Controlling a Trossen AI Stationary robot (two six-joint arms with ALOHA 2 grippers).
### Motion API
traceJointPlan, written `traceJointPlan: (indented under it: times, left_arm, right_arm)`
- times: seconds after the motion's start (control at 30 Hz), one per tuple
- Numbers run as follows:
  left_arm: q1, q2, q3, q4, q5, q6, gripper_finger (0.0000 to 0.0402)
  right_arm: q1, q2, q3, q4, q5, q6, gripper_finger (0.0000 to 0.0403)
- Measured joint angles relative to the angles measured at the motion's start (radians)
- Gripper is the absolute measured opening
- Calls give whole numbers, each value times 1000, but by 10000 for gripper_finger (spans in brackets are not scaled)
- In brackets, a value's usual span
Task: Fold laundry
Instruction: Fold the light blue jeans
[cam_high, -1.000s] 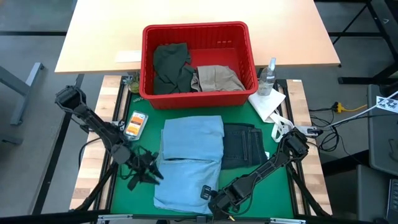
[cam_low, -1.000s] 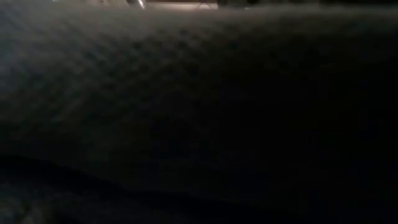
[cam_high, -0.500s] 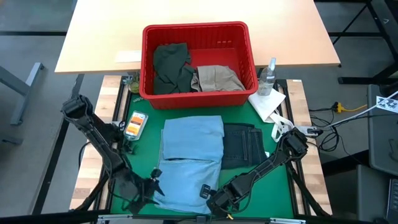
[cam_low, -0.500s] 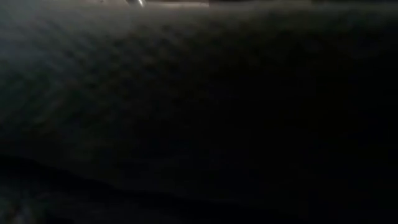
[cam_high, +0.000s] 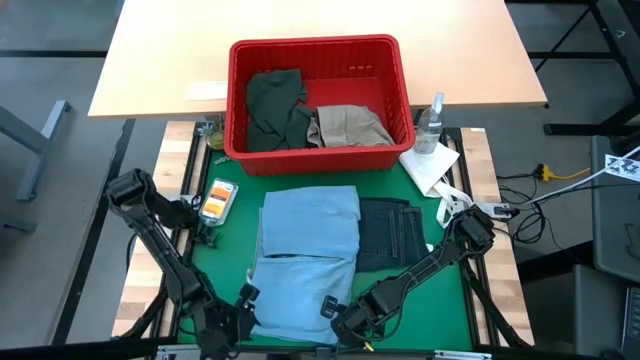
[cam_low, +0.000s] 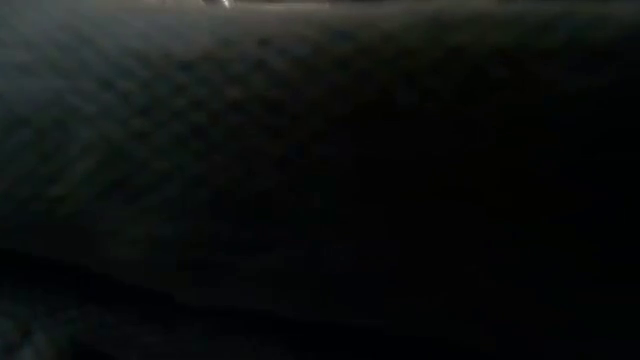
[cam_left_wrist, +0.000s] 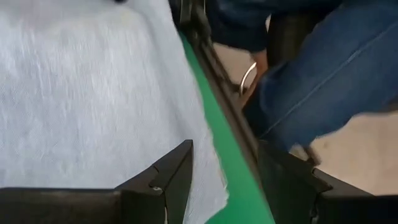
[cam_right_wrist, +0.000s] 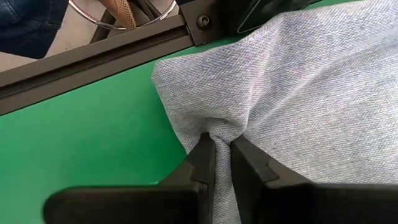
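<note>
A: High view, left side first. My left gripper (cam_high: 232, 322) sits at the near left corner of the light blue denim (cam_high: 305, 255); fingers spread, nothing held, the hem lying between them on the green mat (cam_high: 232, 235).

B: And the right?

A: My right gripper (cam_right_wrist: 222, 163) is at the near right corner, fingers pinched tight on a bunched fold of that denim. Dark navy jeans (cam_high: 390, 232) lie just beside it, farther right.
</note>
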Motion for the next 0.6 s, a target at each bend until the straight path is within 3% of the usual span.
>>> traceJointPlan:
  times: [0.6]
  left_arm:
    - [2,1,-2,-35,40,-31,172]
  right_arm:
    - [-8,0,1,-19,-22,-14,37]
